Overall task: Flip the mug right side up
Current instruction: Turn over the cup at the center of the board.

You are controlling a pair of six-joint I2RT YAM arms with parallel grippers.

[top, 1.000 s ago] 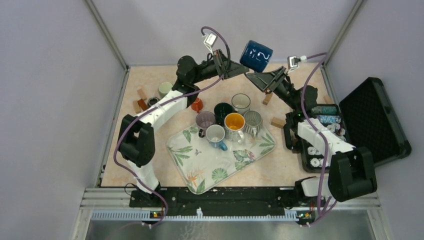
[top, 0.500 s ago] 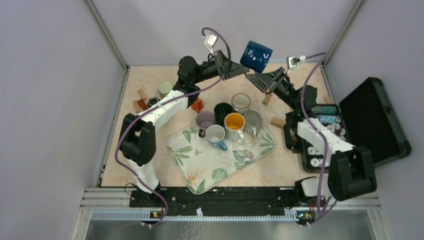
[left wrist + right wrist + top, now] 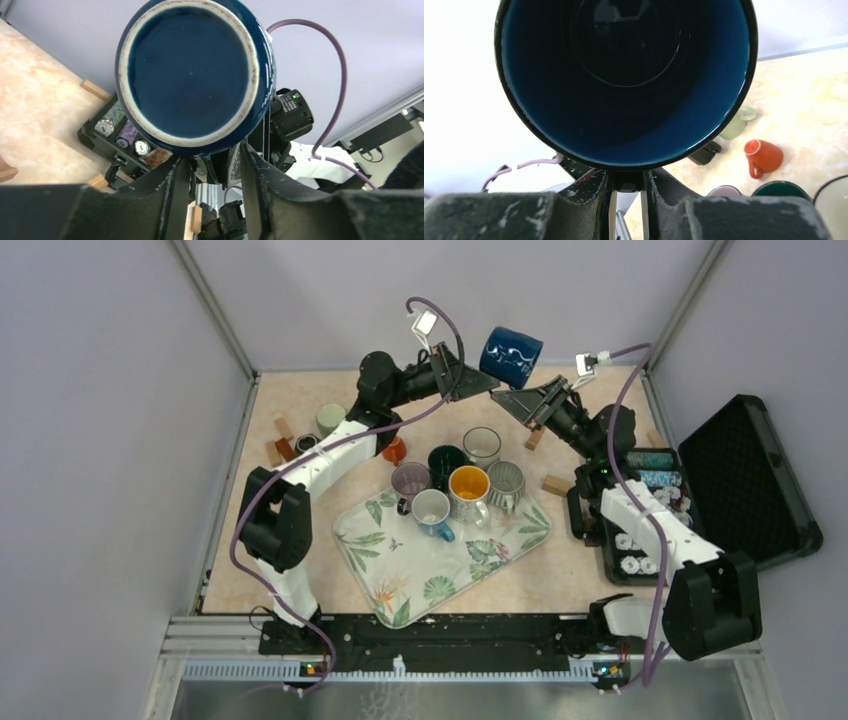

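top view: the blue mug (image 3: 512, 350) is up in the air on its side over the far edge of the table (image 3: 300, 410), between the left gripper (image 3: 489, 383) and the right gripper (image 3: 512, 397). can't read either pincer from up here. the tray (image 3: 400, 590) of mugs sits nearer the arms.

left wrist view: only this one shows the mug's base (image 3: 192, 75) face on, with the left fingers (image 3: 170, 200) standing apart below it, not clamping it.

right wrist view: looks straight into the mug's mouth (image 3: 624, 75) - dark blue inside. the right fingers (image 3: 589, 195) are pinched narrow on the mug's handle. an orange cup (image 3: 764, 155) shows on the table beyond.
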